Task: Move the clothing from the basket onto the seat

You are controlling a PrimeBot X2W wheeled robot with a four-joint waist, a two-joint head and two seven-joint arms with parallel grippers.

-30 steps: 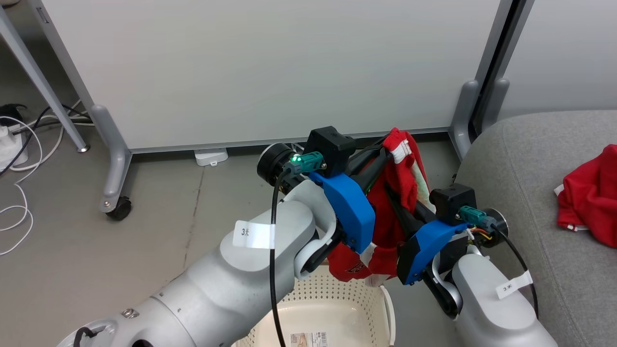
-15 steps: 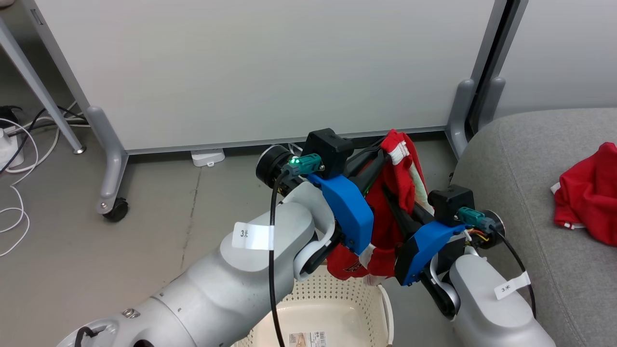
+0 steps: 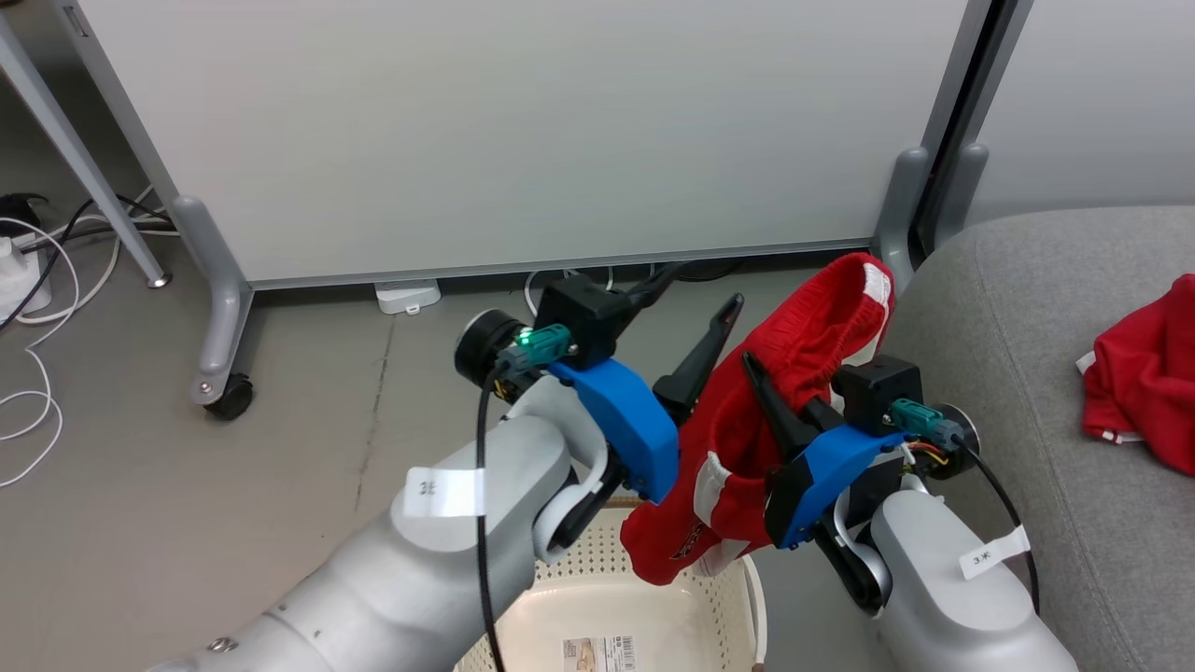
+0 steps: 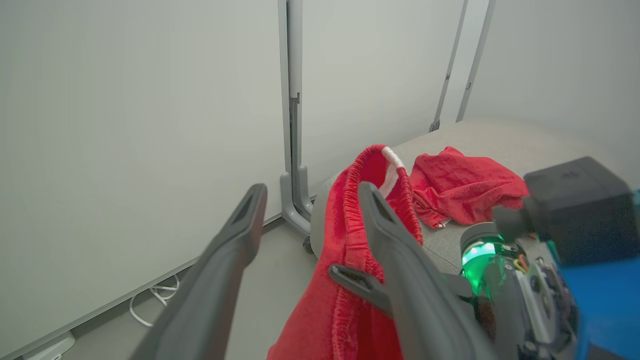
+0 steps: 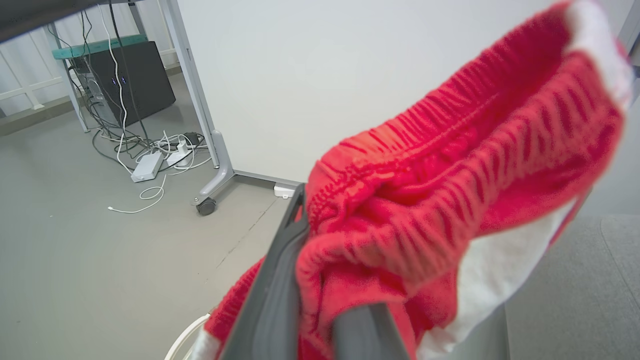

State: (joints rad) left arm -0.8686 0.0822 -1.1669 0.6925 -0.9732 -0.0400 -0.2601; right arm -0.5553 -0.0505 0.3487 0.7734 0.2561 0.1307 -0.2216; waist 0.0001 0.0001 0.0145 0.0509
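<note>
Left gripper (image 4: 312, 192) gapes wide, holding nothing, one finger just beside the cloth. Right gripper (image 3: 766, 392) is clamped on one red garment (image 3: 803, 336), which dangles over the basket (image 3: 653, 569) at its far rim. A second garment (image 3: 1144, 373) lies on the sofa (image 3: 1027, 308) (two in all). The forearm tags (image 3: 443, 490) start with "3"; the rest is unclear.

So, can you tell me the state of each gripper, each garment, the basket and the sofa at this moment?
left gripper: open, holding nothing.
right gripper: shut on the red shorts.
red shorts: lifted, hanging over the basket.
second red garment: lying crumpled on the sofa.
basket: upright on the floor; no clothing in the visible part.
sofa: carrying one garment.
</note>
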